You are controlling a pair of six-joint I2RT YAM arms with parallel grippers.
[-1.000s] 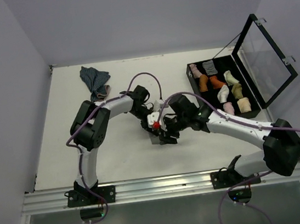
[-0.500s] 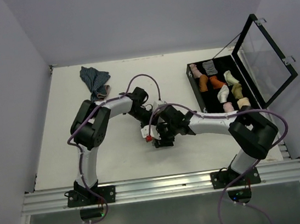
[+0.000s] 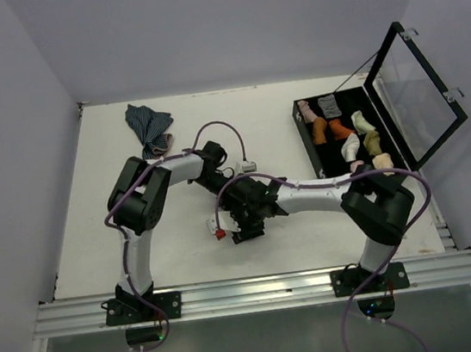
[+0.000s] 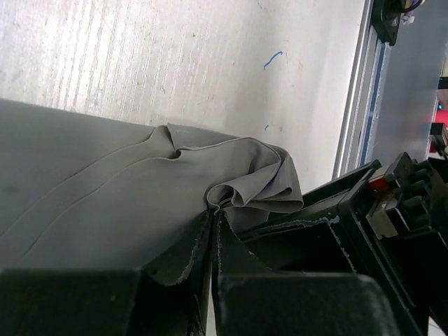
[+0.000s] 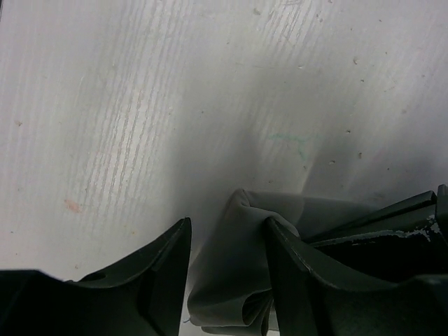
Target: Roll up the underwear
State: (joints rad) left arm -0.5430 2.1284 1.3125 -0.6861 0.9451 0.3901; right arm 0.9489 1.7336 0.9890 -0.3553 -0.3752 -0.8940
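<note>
Grey underwear [image 4: 105,196] is lying mid-table on the white table [image 3: 79,240], between the two arm heads, which are crowding over it so that the overhead view is showing almost none of it. In the left wrist view the cloth is spreading flat to the left and bunching into soft folds toward the right.

The left gripper [image 4: 213,217] is pinching the underwear: its fingers are pressing together with only the fabric's edge between them. The right gripper [image 5: 227,231] is reaching in from the opposite side, its jaws standing apart and straddling a raised fold of the same grey cloth; the fold is touching the inner face of one finger [image 5: 294,266], but whether the jaws are pressing it I cannot tell.

A striped blue cloth [image 3: 149,128] is sitting crumpled at the far left of the table. At the far right a black case [image 3: 302,124] is standing with its clear lid [image 3: 415,91] raised, and rolled garments [image 3: 344,129] are filling its compartments.
</note>
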